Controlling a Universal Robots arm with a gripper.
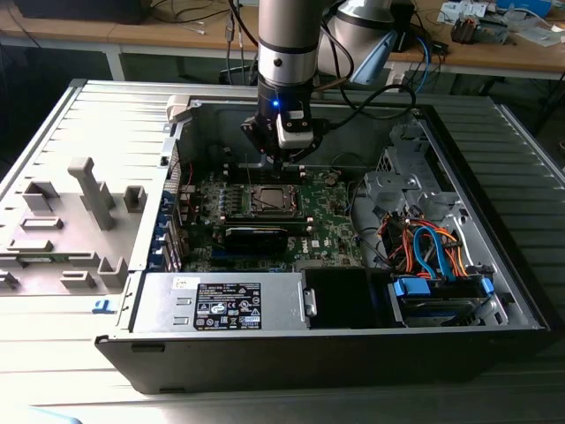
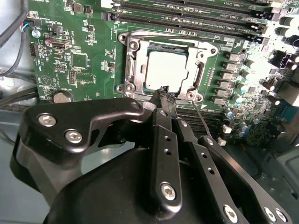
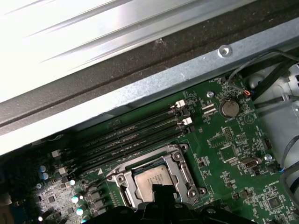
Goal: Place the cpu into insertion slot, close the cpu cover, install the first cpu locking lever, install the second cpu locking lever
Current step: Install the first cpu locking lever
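One cpu (image 2: 166, 70) lies flat in the insertion slot (image 2: 120, 87) on the green circuit board (image 2: 84, 60). Its silvery top shows through the window of the cpu cover (image 2: 135, 60), which lies down over it.

The claw (image 2: 165, 92) hangs directly above the edge of the slot. It is closed, with its fingertips drawn together just over the cover's rim and nothing visible between them. In the first wrist view the claw body (image 3: 161, 190) hides part of the cpu.

A thin locking lever (image 2: 203, 119) slants out from one corner of the slot, close beside a claw finger. Whether it is latched cannot be told.

Adjacent parts:
- Long black memory slots (image 3: 126, 135) run along one side of the slot, towards the edge of the board next to the case wall (image 3: 154, 88).
- A row of small capacitors (image 2: 233, 79) stands just beside another side.
- A coin battery (image 3: 229, 108) sits near a corner of the board, well apart from the slot.

In the exterior view the open computer case (image 1: 494, 177) lies on the desk (image 1: 530, 389). A grey power supply box (image 1: 216, 305) sits along the case's near edge. Blue and orange cables (image 1: 433, 252) are bundled at the exterior view's right. A grey fixture tray (image 1: 71, 221) lies outside the case at the exterior view's left.
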